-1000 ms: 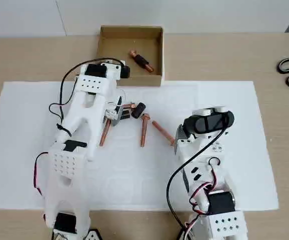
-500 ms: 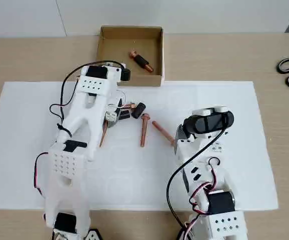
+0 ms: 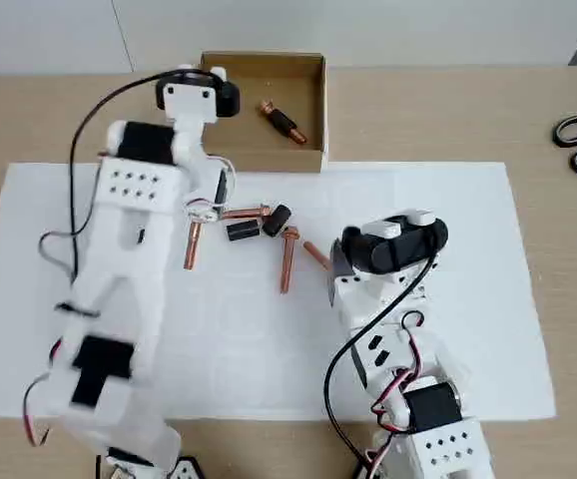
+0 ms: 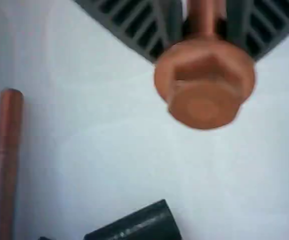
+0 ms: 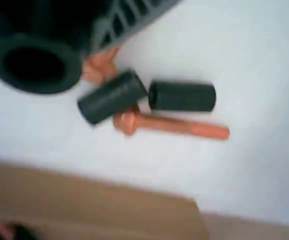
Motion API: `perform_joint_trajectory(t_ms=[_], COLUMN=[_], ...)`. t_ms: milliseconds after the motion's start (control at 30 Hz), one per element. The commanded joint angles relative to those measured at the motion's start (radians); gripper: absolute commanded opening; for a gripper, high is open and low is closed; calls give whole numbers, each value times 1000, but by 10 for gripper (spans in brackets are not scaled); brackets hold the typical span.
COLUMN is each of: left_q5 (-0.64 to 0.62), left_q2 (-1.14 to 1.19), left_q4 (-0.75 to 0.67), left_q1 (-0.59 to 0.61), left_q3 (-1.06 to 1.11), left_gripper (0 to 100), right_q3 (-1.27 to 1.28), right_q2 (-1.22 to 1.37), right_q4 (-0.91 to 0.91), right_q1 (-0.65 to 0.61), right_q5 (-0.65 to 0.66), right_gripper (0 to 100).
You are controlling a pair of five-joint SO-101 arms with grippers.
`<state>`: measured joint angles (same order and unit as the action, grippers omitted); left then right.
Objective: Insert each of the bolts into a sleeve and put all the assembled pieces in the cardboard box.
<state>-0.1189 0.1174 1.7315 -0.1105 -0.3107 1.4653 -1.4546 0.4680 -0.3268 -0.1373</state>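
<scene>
Swung up toward the cardboard box [image 3: 209,105] since a second ago, the left claw [image 3: 209,205] is clenched on a bolt [image 4: 204,82] by its shank, head jutting free over the paper [image 3: 448,299], probably so it can meet a sleeve. The right claw [image 3: 334,261] grasps a sleeve [image 5: 34,60], open end outward, well apart from that bolt across the worktop [image 3: 468,110].

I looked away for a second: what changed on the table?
The left arm swung toward the cardboard box, carrying the bolt in the left claw. The right arm, sleeve in the right claw, shifted slightly toward the loose bolts. Those and the assembled piece in the box stayed put.
</scene>
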Motion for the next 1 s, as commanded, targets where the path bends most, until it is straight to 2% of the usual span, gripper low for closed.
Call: perform_joint_trajectory(t_ms=[0, 167, 233, 367, 500, 567, 633, 800, 967], left_q5=[-23, -120, -184, -235, -233, -235, -236, -236, -236], left_q2=[-218, -416, -479, -585, -678, -758, -829, -1013, -1249], left_q4=[-81, -333, -454, -609, -632, -635, -713, -1080, -1522], left_q1=[2, -6, -6, -41, -193, -221, -242, -241, -282], left_q3=[31, 136, 203, 325, 437, 452, 495, 760, 1155], left_gripper=[6, 6, 6, 6, 6, 6, 6, 6, 6], right_q3=[15, 146, 183, 222, 224, 224, 226, 226, 222], right_q2=[-24, -24, -24, -24, -24, -24, -24, -24, -24], right_q4=[-105, -289, -348, -410, -489, -503, -503, -503, -512], right_q1=[-12, -13, -13, -13, -15, -33, -81, -197, -180], right_q5=[103, 322, 362, 359, 358, 356, 356, 258, 226], right_gripper=[6, 5, 5, 5, 5, 5, 5, 5, 5])
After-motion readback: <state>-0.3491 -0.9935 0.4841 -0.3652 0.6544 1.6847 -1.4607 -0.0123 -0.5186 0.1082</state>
